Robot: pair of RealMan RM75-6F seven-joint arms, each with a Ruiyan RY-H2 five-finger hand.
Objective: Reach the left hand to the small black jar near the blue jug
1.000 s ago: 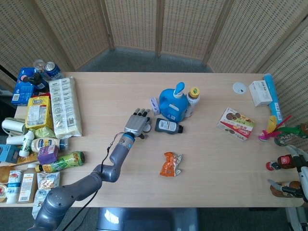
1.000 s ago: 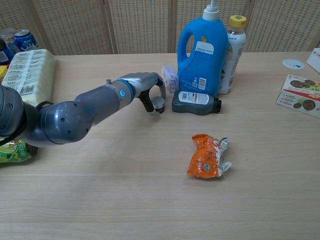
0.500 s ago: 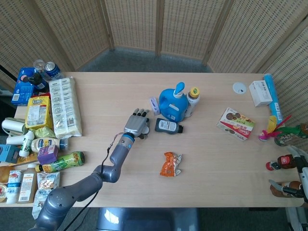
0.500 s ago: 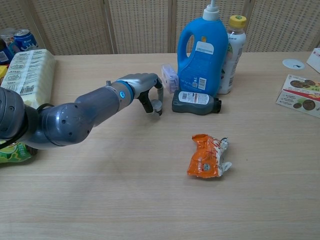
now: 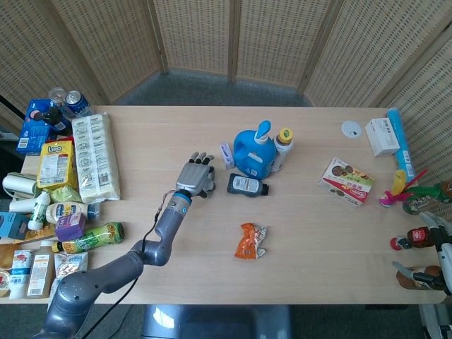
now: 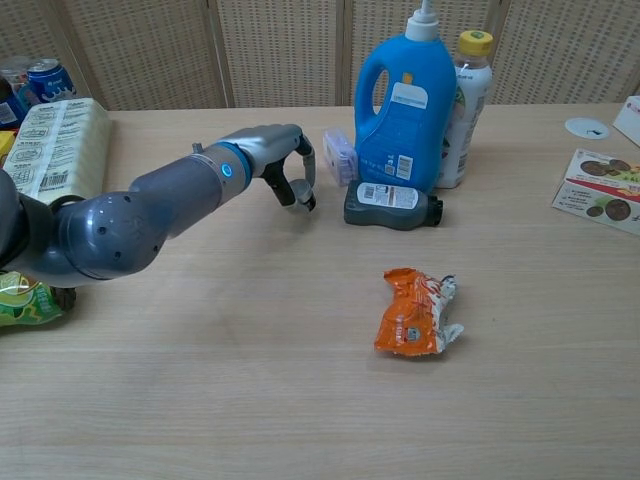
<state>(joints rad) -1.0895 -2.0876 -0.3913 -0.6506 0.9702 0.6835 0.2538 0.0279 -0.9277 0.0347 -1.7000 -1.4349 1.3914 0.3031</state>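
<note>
The small black jar [image 5: 247, 186] [image 6: 390, 205] lies on its side on the table, just in front of the blue jug [image 5: 253, 154] [image 6: 405, 95]. My left hand [image 5: 194, 176] [image 6: 282, 165] hovers to the left of the jar, a short gap away and not touching it. Its fingers arch loosely downward and hold nothing. A small lilac box [image 6: 338, 157] stands between the hand and the jug. My right hand [image 5: 417, 274] shows only partly at the far right edge of the head view, and its fingers are unclear.
An orange snack packet [image 6: 415, 312] lies in front of the jar. A yellow-capped bottle [image 6: 467, 95] stands right of the jug. Groceries crowd the table's left edge [image 5: 92, 159]. A biscuit box [image 5: 345, 181] lies at the right.
My left hand has drawn back a little to the left and away from the black jar, and sits slightly higher. Nothing else has moved.
</note>
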